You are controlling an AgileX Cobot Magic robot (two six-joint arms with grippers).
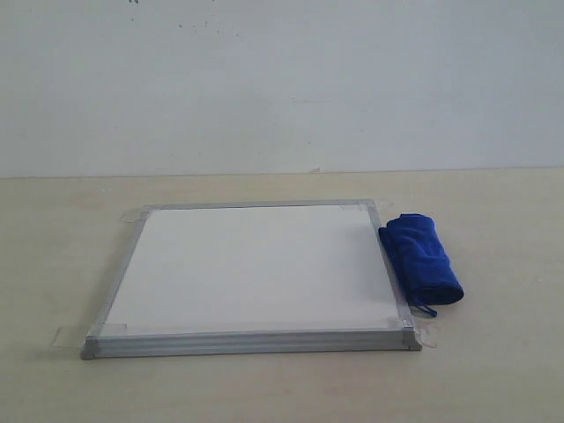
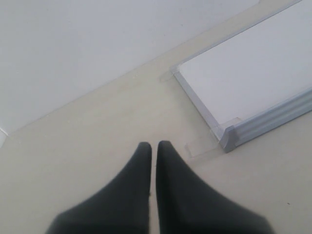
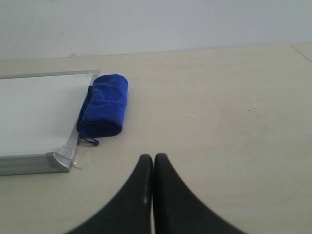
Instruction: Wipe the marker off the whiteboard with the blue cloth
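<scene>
Nearest, left gripper (image 2: 153,146) and right gripper (image 3: 153,158): each clenched, grasping nothing, above the beige table (image 1: 493,370); further, whiteboard (image 1: 256,264) flat on the table, face plain white; blue cloth (image 1: 421,260) rolled, lying against the board's right frame; behind, pale wall (image 1: 282,79).

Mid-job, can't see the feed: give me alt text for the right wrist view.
The right gripper is shut and empty over the beige table, apart from the rolled blue cloth lying against the frame of the whiteboard. The board surface in view looks blank.
</scene>
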